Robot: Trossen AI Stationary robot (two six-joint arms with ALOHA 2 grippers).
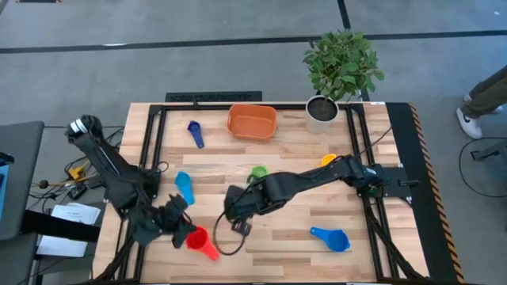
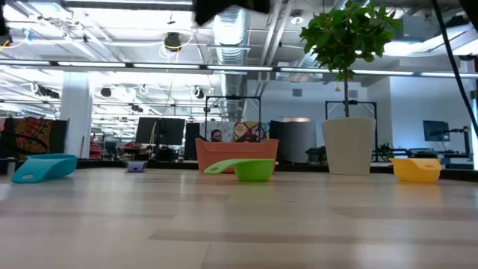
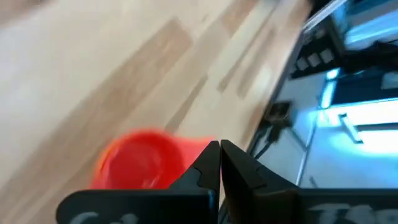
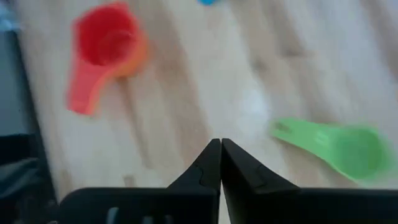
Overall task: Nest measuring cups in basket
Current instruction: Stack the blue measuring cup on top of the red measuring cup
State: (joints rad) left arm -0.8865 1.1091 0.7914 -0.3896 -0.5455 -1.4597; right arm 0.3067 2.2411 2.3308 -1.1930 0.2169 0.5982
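Observation:
The orange basket (image 1: 252, 121) stands near the table's far edge. The cups lie scattered: navy (image 1: 195, 133), light blue (image 1: 184, 187), green (image 1: 258, 172), yellow (image 1: 328, 161) and blue (image 1: 331, 238). The red cup (image 1: 198, 237) appears to sit inside the orange cup (image 1: 211, 252) near the near edge. My left gripper (image 1: 184, 229) is shut just left of the red cup (image 3: 146, 167) and appears clear of it. My right gripper (image 1: 231, 214) is shut and hovers over bare wood, with the red cup (image 4: 106, 37) on one side and the green cup (image 4: 339, 146) on the other.
A white plant pot (image 1: 322, 111) with green leaves stands right of the basket. A black cable loop (image 1: 230, 241) hangs from the right gripper. Black frame rails (image 1: 154, 142) run along both table sides. Bare wood lies between the green cup and the blue cup.

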